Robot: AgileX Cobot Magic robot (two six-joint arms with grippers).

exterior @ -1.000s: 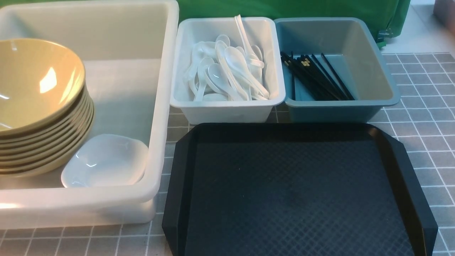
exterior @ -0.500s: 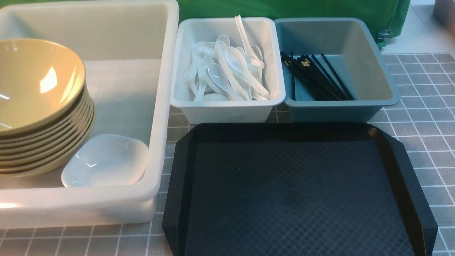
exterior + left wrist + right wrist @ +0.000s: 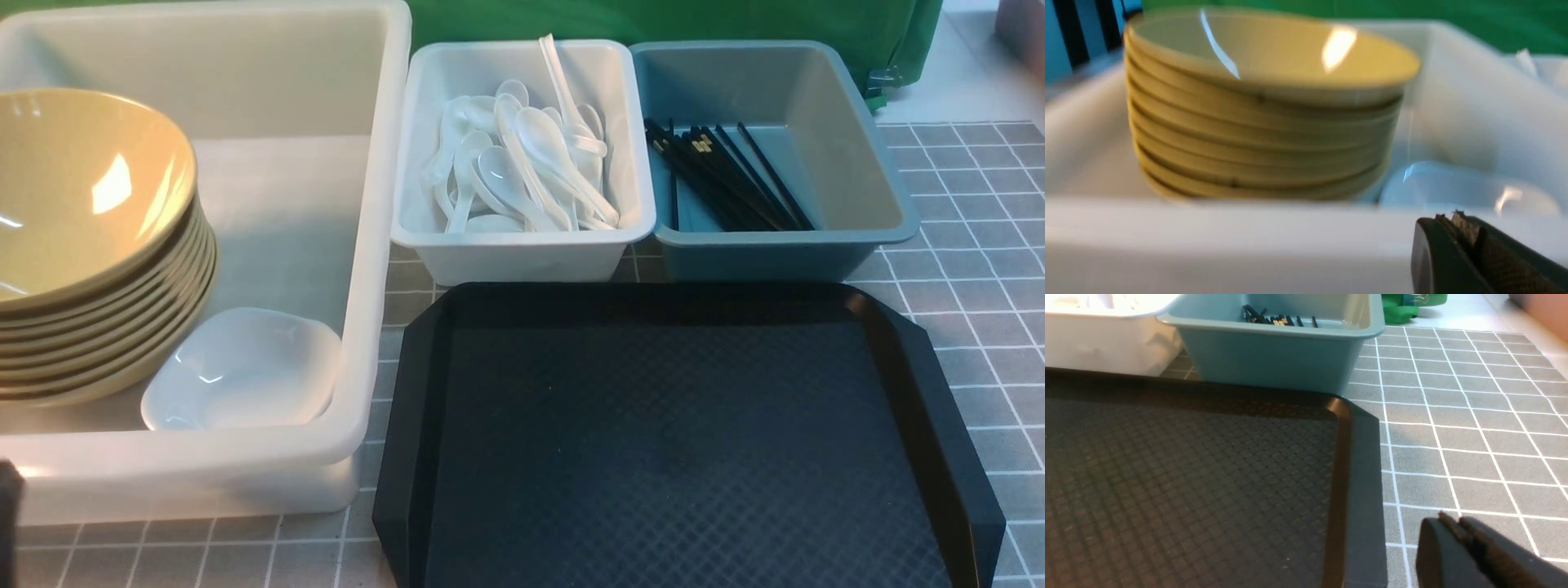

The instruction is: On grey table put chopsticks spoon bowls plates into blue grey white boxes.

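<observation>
1. Three plastic bins on grey grid-lined table (image 3: 971,269): large translucent white tub (image 3: 371,245) at left, small white rectangular bin (image 3: 522,245) at far centre, blue-grey rectangular bin (image 3: 767,249) just to its right.
2. Stack of wide glossy tan-yellow round bowls (image 3: 90,245) inside the tub, left of its centre; topmost bowl tilted.
3. Small glossy white rounded-square dish (image 3: 245,367) inside the tub, at its near right corner, touching the foot of the bowl stack.
4. Pile of glossy white soup spoons (image 3: 522,163) inside the small white bin.
5. Bundle of thin black chopsticks with gold bands (image 3: 718,175) inside the blue-grey bin, toward its left side.
6. Black textured tray (image 3: 678,441) near of the two small bins, to the right of the tub.
7. Left gripper (image 3: 1457,222): jaws closed, nothing between them; positioned just outside the tub's near wall.
8. Right gripper (image 3: 1455,526): jaws almost together, gripping nothing visible; positioned over the table just right of the tray.
</observation>
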